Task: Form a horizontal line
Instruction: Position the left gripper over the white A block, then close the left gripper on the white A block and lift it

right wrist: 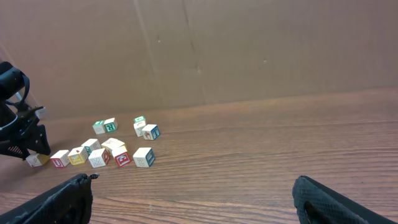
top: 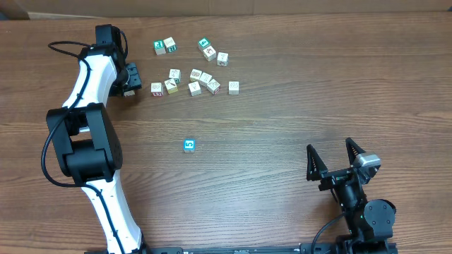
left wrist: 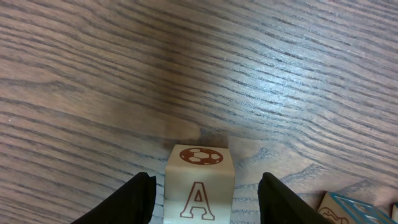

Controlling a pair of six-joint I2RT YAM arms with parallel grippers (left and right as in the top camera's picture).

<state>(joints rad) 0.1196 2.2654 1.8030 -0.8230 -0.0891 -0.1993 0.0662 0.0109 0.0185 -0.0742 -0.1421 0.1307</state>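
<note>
A whitish cube [left wrist: 199, 186] with a red "A" and a soccer ball stands between the fingers of my left gripper [left wrist: 207, 180], with a gap on each side. Overhead, that gripper [top: 131, 83] is at the far left, just left of the loose cluster of whitish picture cubes [top: 195, 79]. The blue-faced "5" cube [top: 188, 145] lies alone mid-table. No horizontal line shows; the cubes lie scattered. My right gripper [top: 329, 147] rests open near the front right, holding nothing, and its wrist view looks between wide fingers [right wrist: 305, 186] toward the cluster [right wrist: 112, 152].
Two green-faced cubes [top: 159, 46] [top: 203, 44] sit at the back of the cluster. Another cube with a blue print [left wrist: 348, 208] lies just right of the left gripper's right finger. A brown cardboard wall [right wrist: 249, 50] closes the far side.
</note>
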